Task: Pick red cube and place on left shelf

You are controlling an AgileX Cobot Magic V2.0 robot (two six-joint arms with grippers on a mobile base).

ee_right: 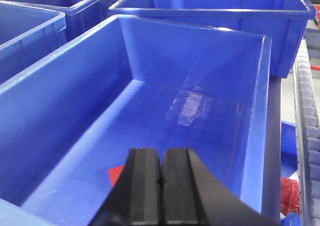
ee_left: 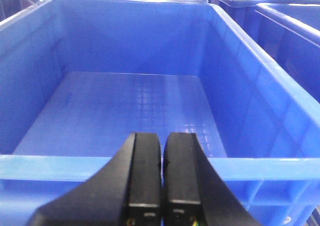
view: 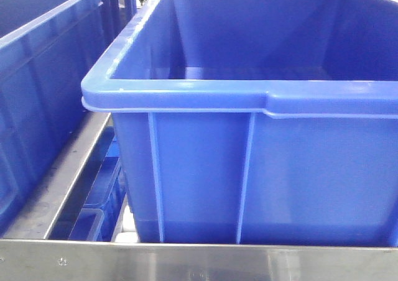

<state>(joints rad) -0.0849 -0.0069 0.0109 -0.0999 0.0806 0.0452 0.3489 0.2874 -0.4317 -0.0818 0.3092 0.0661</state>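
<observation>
The right claw (ee_right: pixel 161 186) is pressed together with nothing between its fingers, hovering above the near end of a blue bin (ee_right: pixel 65 86). The red cube (ee_right: pixel 116 175) lies on that bin's floor, partly hidden behind the right claw. The left claw (ee_left: pixel 162 173) is likewise pressed together, at the near rim of another blue bin (ee_left: pixel 250 71) whose visible floor is bare. Further blue bins (ee_right: pixel 210 6) stand behind.
</observation>
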